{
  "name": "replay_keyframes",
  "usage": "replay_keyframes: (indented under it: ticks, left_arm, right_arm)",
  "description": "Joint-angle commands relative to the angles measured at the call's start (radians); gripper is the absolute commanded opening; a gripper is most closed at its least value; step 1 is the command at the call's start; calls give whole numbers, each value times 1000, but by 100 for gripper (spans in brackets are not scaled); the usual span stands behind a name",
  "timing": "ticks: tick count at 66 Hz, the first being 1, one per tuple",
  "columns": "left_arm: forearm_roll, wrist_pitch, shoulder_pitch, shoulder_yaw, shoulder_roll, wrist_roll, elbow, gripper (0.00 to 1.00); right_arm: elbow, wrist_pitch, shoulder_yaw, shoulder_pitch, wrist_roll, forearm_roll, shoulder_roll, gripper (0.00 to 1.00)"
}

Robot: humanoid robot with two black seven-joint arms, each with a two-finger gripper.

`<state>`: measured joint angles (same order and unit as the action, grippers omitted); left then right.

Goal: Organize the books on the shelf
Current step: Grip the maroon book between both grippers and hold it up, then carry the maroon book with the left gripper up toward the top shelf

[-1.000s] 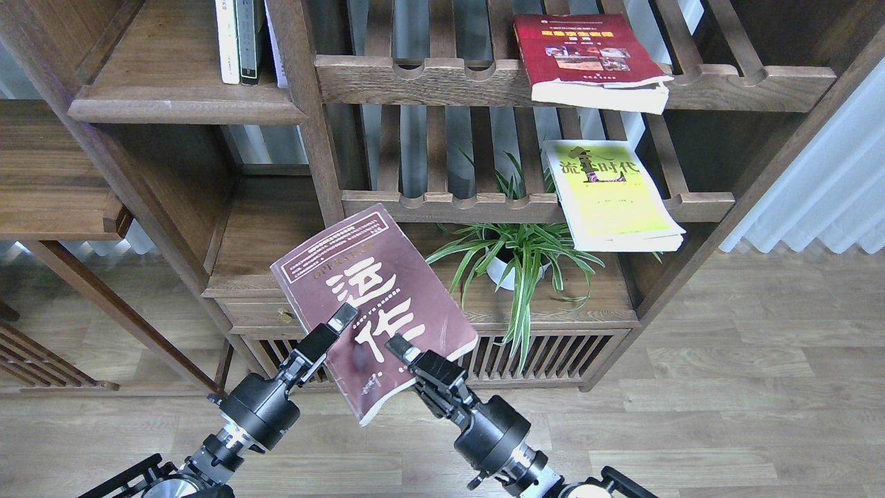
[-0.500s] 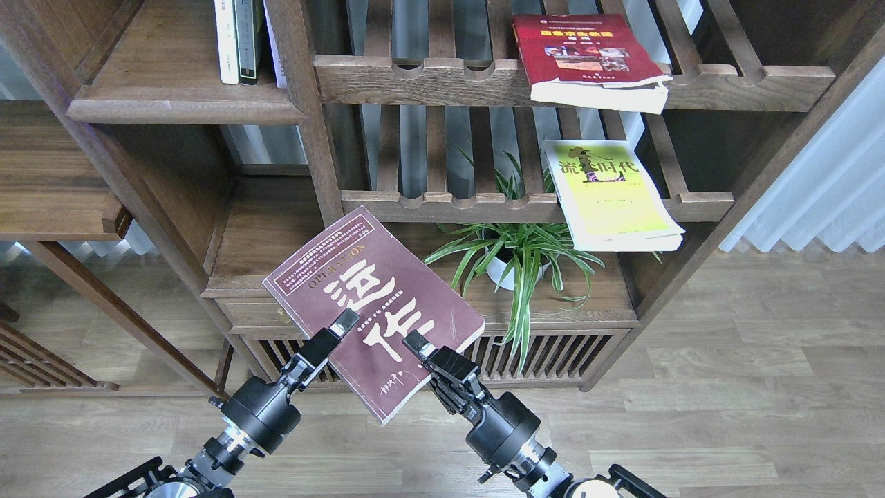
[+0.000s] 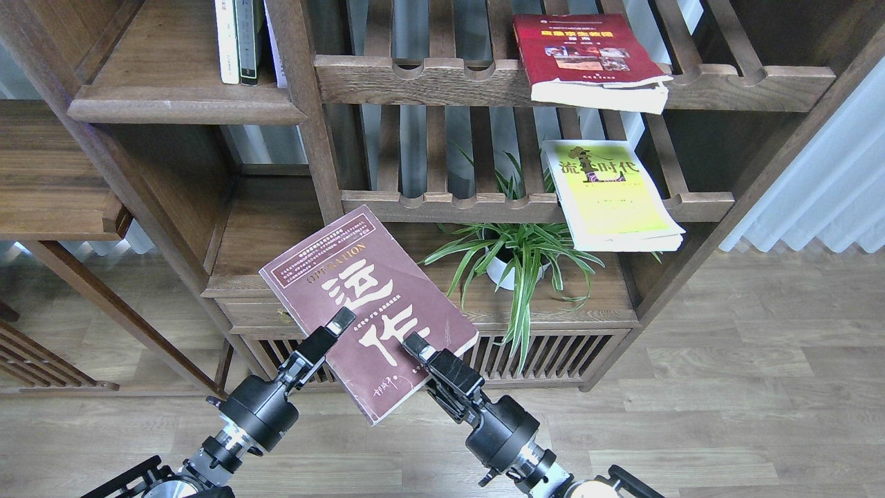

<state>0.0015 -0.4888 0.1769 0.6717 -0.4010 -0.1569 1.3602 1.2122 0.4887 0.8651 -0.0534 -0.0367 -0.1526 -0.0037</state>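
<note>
Only my left gripper holds the dark maroon book with big white characters, tilted in the air in front of the low cabinet. My left gripper is shut on its lower left edge. My right gripper is letting go of its lower right edge. Each shows one finger on the cover, with the other hidden under the book. The red book lies on the top slatted rack. The yellow-green book lies on the slatted rack below it. The solid plank shelf is at the upper left.
Slim white and dark-spined books stand at the back right of the plank shelf. A potted spider plant stands on the low cabinet top right of the held book. A bookcase post separates shelf and racks. A white curtain hangs at right.
The maroon book has turned slightly and shifted a little left. My right gripper has moved a little right along its lower edge. The left gripper has barely moved.
</note>
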Motion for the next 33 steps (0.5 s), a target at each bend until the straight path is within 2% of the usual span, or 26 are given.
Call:
replay_keyframes:
  ticks: [1,8,17,33]
  left_arm:
    - [8,0,-10,43,-53,91,20,12]
    - [21,0,-11,84,-64,140,20,12]
    - [31,0,-14,155,-64,142,20,8]
    - [29,0,-17,319,-107,146,20,7]
  right_arm:
    - [0,0,5,13,0,2,1,78]
    - [-5,0,6,40,1,2,-1,78]
    - [-20,0,8,55,1,2,-1,80]
    - [-23,0,8,53,1,2,-9,81]
